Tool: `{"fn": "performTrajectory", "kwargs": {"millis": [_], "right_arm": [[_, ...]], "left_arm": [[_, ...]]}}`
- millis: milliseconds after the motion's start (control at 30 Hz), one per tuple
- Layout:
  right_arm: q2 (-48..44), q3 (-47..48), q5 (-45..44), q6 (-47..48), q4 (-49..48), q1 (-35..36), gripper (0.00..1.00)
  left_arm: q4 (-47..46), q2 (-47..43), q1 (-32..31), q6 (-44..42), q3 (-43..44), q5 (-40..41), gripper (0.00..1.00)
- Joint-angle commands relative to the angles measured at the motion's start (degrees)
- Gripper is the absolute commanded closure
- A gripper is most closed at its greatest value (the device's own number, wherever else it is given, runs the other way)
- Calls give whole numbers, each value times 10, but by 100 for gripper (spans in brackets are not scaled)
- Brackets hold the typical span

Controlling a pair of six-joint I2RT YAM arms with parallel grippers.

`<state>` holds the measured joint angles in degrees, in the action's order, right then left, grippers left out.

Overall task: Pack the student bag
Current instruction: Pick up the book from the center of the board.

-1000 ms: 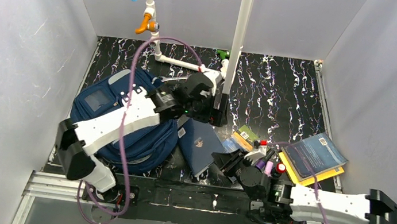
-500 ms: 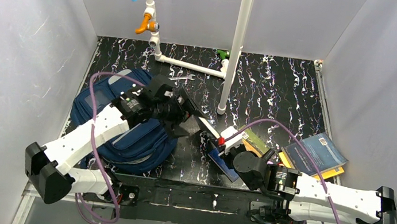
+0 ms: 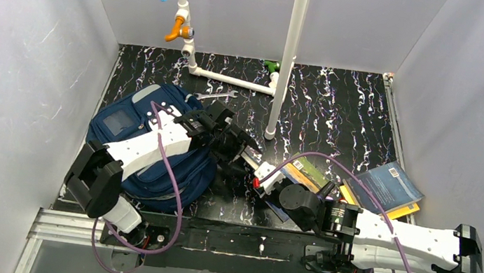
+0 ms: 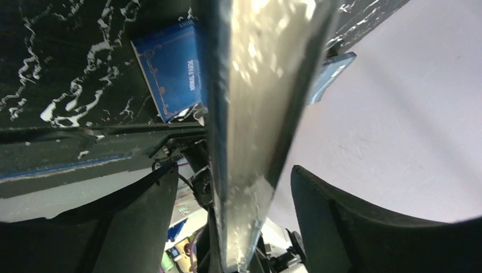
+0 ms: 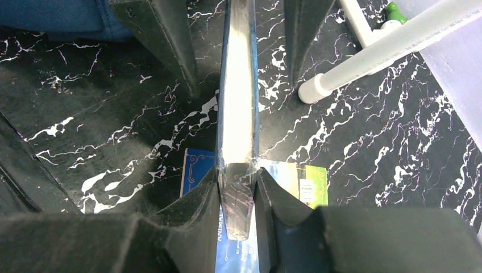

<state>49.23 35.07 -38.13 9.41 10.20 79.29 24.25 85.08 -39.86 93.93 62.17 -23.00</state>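
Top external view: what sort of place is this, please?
Probably a robot test cell: plain white walls enclose a black marbled table, a white pipe frame stands on it, and two robot arms are bolted at its near edge.

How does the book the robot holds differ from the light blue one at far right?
The held book is dark blue, stands on edge, clamped in the right gripper's jaws. The light blue book lies flat, cover up, atop a yellow book, untouched. Both are outside the backpack.

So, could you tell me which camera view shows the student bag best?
The top external view: the student bag lies nearly whole, partly under the left arm. The right wrist view catches only a blue corner; the left wrist view shows none.
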Motion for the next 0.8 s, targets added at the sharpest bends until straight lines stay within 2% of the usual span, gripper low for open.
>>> {"fn": "performTrajectory", "kwargs": {"millis": [0,167,200,333,367,467,567,633,700,767], "right_arm": [[3,17,-1,5,-21,6,99],[18,23,-4,3,-12,10,99],[21,27,-3,-2,-7,11,94],[14,52,20,-41,34,11,49],[7,59,26,-54,40,11,39],[-18,86,38,-107,84,11,21],[-45,117,72,-166,120,11,4],[-57,133,98,-211,121,11,2],[-62,151,64,-282,121,11,1],[-53,168,26,-374,121,11,2]], "left_arm": [[5,-20,-1,16,-17,35,36],[6,-25,-1,22,-38,59,60],[6,-22,-1,13,-36,62,66],[-3,-24,-1,-50,-21,68,95],[-3,-25,-1,-68,-16,70,98],[-5,-40,-1,-119,-3,69,100],[-48,-78,-1,-191,-9,71,100],[-120,-116,2,-258,-26,54,100],[-201,-157,13,-323,-46,23,100],[-227,-202,22,-395,-52,8,100]]}}
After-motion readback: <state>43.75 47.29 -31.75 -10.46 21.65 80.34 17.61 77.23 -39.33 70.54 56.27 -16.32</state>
